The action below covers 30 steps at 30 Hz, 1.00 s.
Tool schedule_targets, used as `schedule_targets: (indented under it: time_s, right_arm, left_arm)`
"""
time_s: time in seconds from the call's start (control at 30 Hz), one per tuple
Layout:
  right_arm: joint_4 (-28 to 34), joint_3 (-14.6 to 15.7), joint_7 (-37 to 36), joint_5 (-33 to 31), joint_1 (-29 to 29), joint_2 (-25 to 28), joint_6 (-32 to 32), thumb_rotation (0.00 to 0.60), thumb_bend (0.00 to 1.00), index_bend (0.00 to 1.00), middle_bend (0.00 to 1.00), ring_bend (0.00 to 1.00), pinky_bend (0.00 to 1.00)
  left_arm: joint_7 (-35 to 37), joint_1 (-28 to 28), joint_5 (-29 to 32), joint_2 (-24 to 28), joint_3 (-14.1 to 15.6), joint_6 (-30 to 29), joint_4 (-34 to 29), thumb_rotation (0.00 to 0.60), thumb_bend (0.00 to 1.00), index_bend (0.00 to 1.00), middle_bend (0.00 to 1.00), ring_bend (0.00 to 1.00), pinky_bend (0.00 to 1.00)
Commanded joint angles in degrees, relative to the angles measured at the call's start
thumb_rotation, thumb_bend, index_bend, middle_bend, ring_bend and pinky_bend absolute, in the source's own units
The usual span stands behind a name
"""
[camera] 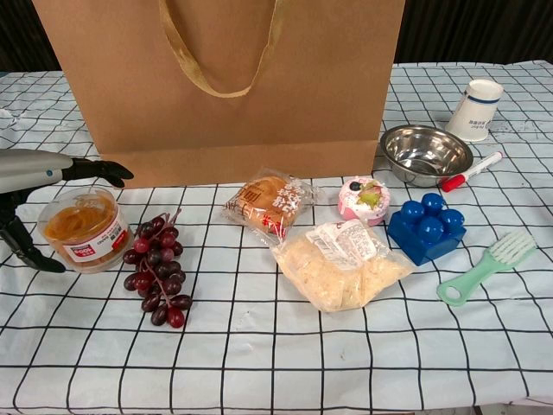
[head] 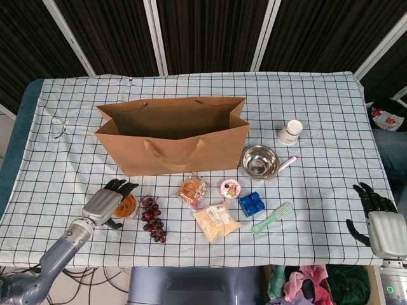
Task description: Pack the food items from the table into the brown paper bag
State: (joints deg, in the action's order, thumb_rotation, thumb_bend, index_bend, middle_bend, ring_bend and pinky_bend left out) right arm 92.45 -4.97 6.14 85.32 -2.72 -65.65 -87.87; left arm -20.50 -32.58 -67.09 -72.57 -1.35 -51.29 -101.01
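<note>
The brown paper bag stands open at mid-table. In front of it lie a tub of orange spread, dark grapes, a wrapped bun, a small pink cake and a packet of pale food. My left hand brackets the tub, fingers stretched over its far rim and thumb at its left side, without a closed grip. My right hand hovers at the front right edge, fingers apart, holding nothing.
A blue toy brick, a green brush, a steel bowl, a red-capped marker and a paper cup sit right of the food. The checked cloth covers the table.
</note>
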Motion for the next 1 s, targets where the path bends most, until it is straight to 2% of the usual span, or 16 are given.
schedule_targets:
  time_s: [0.03,0.53,1.0]
  right_arm:
    - [0.0,0.0,0.0,0.0,0.0,0.0,0.1,0.600,0.27,0.12,0.11,0.20,0.24]
    - [-0.2,0.2,0.3,0.0,-0.2,-0.1,0.4,0.600,0.27,0.12,0.11,0.20,0.24]
    - [0.1,0.5,0.2,0.7,0.1,0.2,-0.1,0.600,0.27,0.12,0.11,0.20,0.24]
  left_arm:
    - [-0.1,-0.1,0.1,-0.1,0.1,-0.1,0.1,0.600,0.11,0.04,0.10,0.02,0.06]
    - [0.6,-0.4,-0.1,-1.5,0.3,-1.2,1.8,0.600,0.12,0.06,0.11,0.03,0.07]
    - [3.6,0.6,-2.4,-3.4,0.8,-3.0,5.3,0.600,0.15,0.13,0.20,0.12,0.17]
